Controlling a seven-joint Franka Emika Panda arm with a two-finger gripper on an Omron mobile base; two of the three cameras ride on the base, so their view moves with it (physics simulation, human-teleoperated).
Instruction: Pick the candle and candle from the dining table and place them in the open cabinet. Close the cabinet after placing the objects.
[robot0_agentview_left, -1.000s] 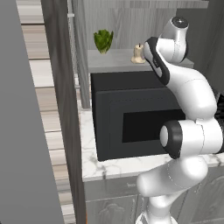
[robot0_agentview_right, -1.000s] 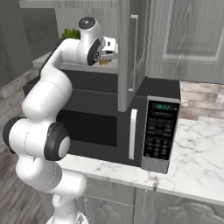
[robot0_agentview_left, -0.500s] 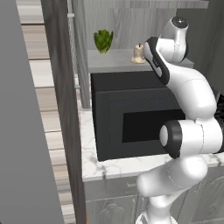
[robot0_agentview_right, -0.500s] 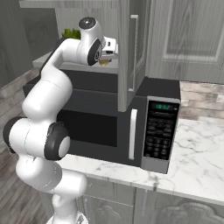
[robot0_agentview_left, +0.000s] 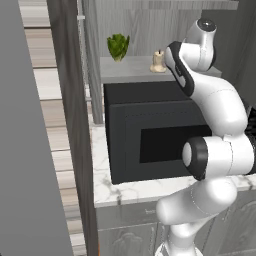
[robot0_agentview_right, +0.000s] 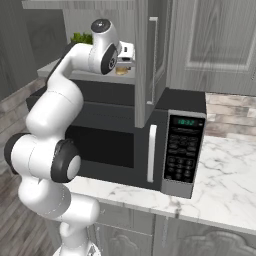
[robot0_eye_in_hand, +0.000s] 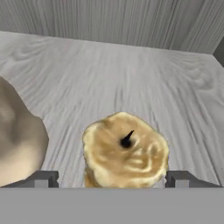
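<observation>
The hand (robot0_eye_in_hand: 112, 178) reached into the open cabinet (robot0_agentview_left: 150, 22) above the microwave (robot0_agentview_right: 150, 135), its fingers (robot0_eye_in_hand: 43, 178) spread wide on either side of the tan candle (robot0_eye_in_hand: 125, 151) with a gap showing at each side. That candle stood on the shelf (robot0_eye_in_hand: 131, 78). The cream candle (robot0_agentview_left: 158, 61) stood just beside it on the shelf, near a green plant (robot0_agentview_left: 118, 46).

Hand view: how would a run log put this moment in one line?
gripper: open, astride tan candle | candle: on cabinet shelf | cream candle: shelved | doors: open
</observation>
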